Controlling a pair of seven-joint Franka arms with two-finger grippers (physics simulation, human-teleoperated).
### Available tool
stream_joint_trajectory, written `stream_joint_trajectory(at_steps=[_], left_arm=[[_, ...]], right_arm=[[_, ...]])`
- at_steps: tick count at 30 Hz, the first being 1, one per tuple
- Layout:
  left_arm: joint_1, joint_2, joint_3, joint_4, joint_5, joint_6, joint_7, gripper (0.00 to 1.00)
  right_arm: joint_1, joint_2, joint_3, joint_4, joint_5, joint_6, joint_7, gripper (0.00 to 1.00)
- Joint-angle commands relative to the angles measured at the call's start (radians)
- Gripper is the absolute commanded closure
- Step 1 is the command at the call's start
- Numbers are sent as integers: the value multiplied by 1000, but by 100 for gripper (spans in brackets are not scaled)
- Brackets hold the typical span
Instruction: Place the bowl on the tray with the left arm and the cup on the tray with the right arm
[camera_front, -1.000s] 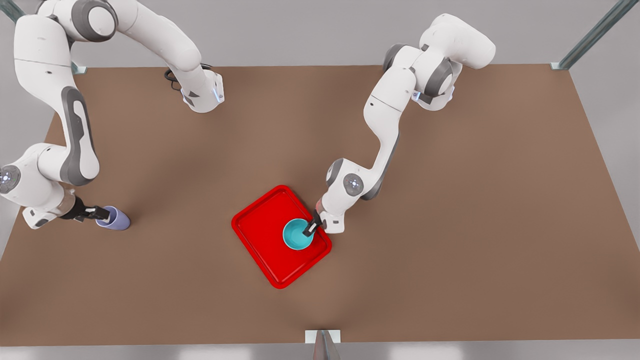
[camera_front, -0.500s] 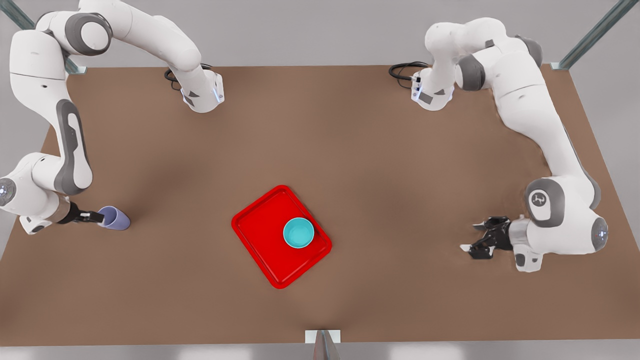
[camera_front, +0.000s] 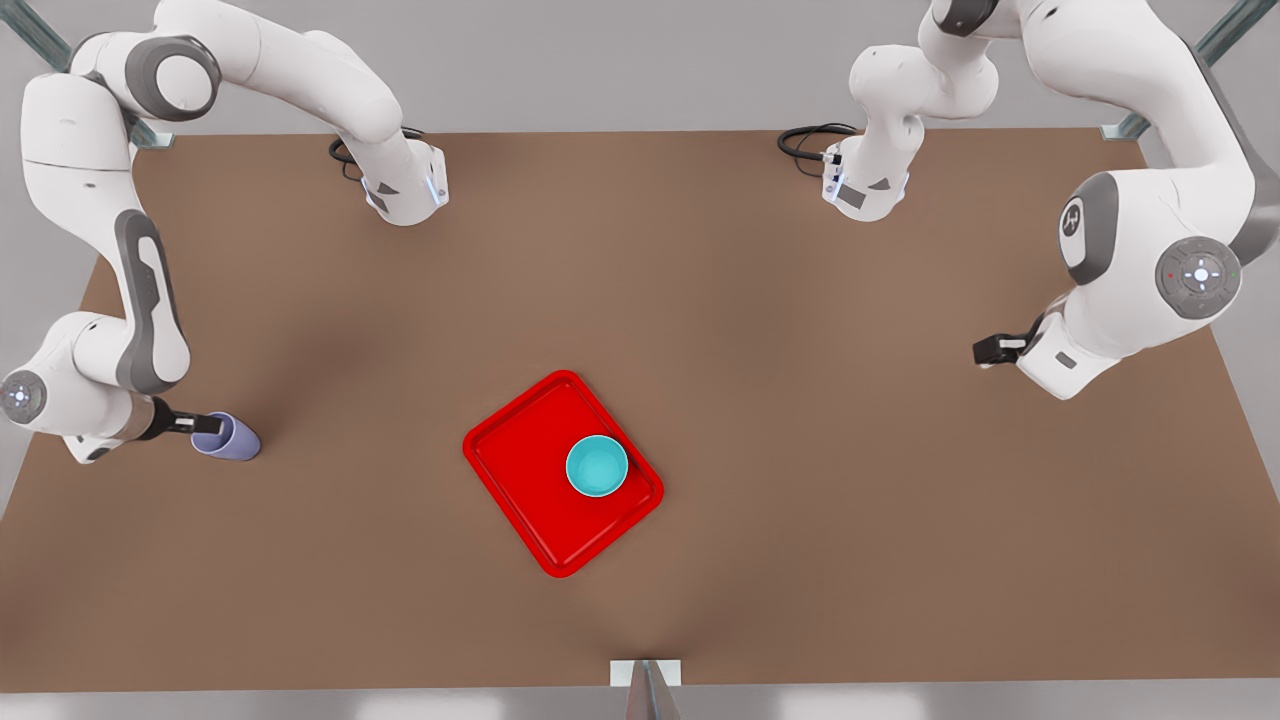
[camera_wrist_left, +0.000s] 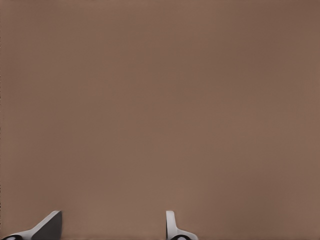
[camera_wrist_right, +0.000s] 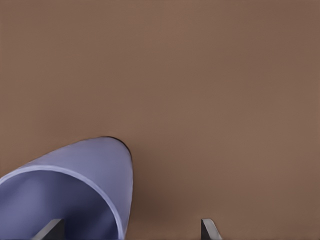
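The teal bowl sits on the red tray; my left gripper waits far right, jaws apart and empty. My right gripper straddles the lavender cup's rim, jaws apart; I judge closing and lifting comes next.

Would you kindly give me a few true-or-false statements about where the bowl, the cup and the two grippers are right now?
1. The bowl sits on the tray. True.
2. The cup is on the tray. False: it is on the table, off toward the front view's left.
3. The right gripper is at the cup. True.
4. The left gripper holds the bowl. False: it is open, far from the tray, at the front view's right.
5. The cup is teal. False: it is lavender.
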Motion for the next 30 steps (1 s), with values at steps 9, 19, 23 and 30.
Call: stream_joint_trajectory(at_steps=[9, 19, 23, 30], left_arm=[[2, 6, 0, 2, 13, -3, 2, 0], [3, 9, 2, 2, 13, -3, 2, 0], [3, 9, 0, 2, 13, -3, 2, 0], [3, 9, 0, 2, 13, -3, 2, 0]], right_arm=[[0, 19, 0, 0, 1, 9, -1, 77], [3, 19, 2, 0, 15, 3, 12, 79], [8, 17, 3, 3, 15, -3, 12, 79], [21, 5, 184, 147, 52, -235, 15, 79]])
